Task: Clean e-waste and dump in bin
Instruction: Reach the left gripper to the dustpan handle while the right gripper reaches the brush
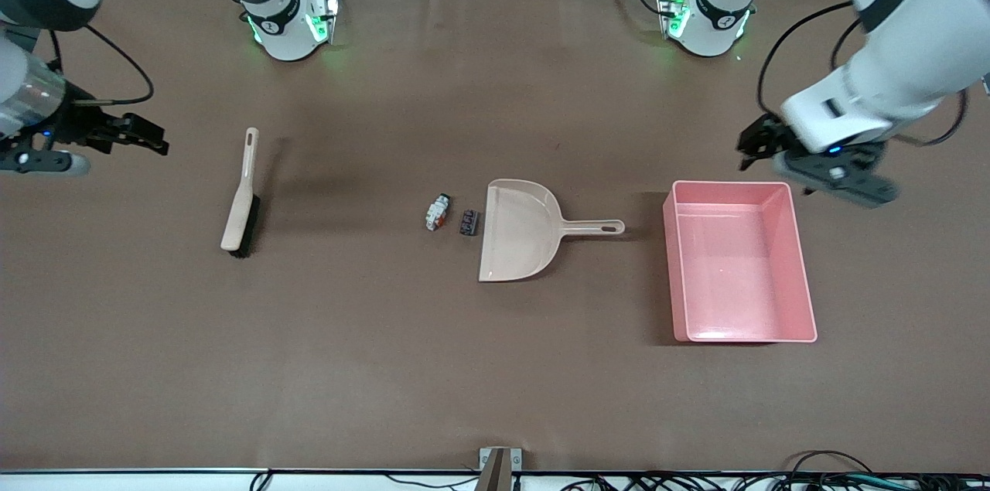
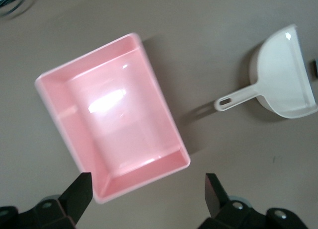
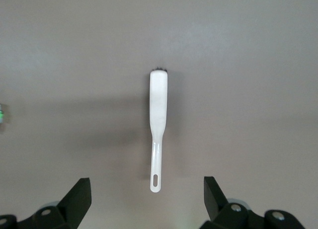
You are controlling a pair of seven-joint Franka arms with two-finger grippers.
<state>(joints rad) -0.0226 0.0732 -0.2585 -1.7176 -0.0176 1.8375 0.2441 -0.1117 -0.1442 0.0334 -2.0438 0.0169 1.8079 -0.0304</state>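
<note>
Your left gripper [image 1: 754, 141], fingers spread and holding nothing, hangs at frame right above the pink bin [image 1: 804, 305]; your right gripper [image 1: 147, 134], also spread and unladen, waits at far left. The e-waste [image 1: 438, 213] sits mid-frame, touching nothing, just beside the dustpan [image 1: 520, 232] mouth; brush [image 1: 241, 201] left of centre.

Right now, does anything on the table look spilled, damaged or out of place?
Only the e-waste is loose: two tiny parts lying on the table beside the dustpan's open edge. The bin sits upright with nothing in it, and the brush lies untouched. The left tool and right tool are open, holding nothing.
</note>
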